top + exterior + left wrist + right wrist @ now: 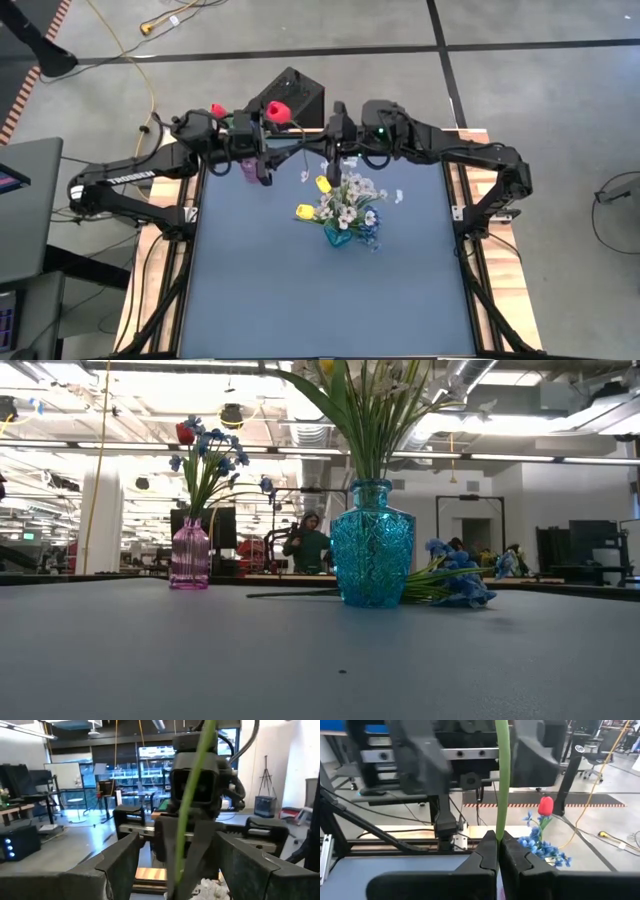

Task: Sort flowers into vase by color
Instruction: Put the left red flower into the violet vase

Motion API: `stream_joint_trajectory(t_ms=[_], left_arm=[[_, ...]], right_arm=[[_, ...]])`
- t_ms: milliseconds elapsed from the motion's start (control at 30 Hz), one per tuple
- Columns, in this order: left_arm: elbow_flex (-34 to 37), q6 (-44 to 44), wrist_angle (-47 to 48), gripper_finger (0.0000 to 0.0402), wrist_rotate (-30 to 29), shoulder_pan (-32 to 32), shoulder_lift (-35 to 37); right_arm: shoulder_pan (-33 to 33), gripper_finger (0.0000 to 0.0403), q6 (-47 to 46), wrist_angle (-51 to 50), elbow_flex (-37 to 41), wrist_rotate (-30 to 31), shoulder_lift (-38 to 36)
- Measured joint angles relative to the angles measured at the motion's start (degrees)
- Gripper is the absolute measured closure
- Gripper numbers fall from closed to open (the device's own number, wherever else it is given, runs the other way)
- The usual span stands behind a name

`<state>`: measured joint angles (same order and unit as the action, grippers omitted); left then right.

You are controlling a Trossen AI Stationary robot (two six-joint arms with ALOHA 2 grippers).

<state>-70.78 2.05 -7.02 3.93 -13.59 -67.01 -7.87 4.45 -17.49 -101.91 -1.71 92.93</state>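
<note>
A red tulip [278, 110] on a long green stem [502, 780] hangs in the air between my two grippers at the table's far edge. My right gripper [498, 849] is shut on the stem. My left gripper [185, 865] faces it, open, one finger on each side of the stem without touching it. Below them a pink vase [190, 555] holds blue sprigs and another red tulip [185, 432]. A blue glass vase [372, 545] at mid-table holds white sprigs and yellow tulips [324, 184]. My right gripper pinches the tulip's green stem [500, 832] between its two fingers, which lie roughly level and across the stem. The stem runs on past the fingers between my left gripper's open fingers. The flower is lifted clear of the table and the vases.
A blue sprig [455, 585] lies on the table to the right of the blue vase, its stem reaching behind the vase. A black box [290, 95] stands just beyond the table's far edge. The near half of the blue table top [320, 310] is bare.
</note>
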Motion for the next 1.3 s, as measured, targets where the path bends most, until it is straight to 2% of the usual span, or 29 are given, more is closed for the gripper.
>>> stream_joint_trajectory(t_ms=[200,700,900,1033,1300], left_arm=[[0.0,-1.9,0.5,0.0157,4.3,-1.0,0.3],[0.0,-2.5,1.3,0.0157,3.0,-1.0,0.2],[0.0,-3.1,0.5,0.0157,3.6,-1.0,0.2],[0.0,-3.8,-0.3,0.0157,6.3,-1.0,0.2],[0.0,-4.6,1.5,0.0158,6.4,-1.0,0.2]], right_arm=[[0.0,0.0374,-0.1,0.0,0.0,0.1,-0.2],[0.6,0.0374,-2.4,-0.6,0.0,0.5,0.1],[2.2,0.0374,-0.1,0.5,0.0,1.6,1.2],[2.2,0.0374,-1.5,-0.3,0.0,1.9,1.7],[2.7,0.0374,-1.5,-0.1,0.0,2.0,2.1]])
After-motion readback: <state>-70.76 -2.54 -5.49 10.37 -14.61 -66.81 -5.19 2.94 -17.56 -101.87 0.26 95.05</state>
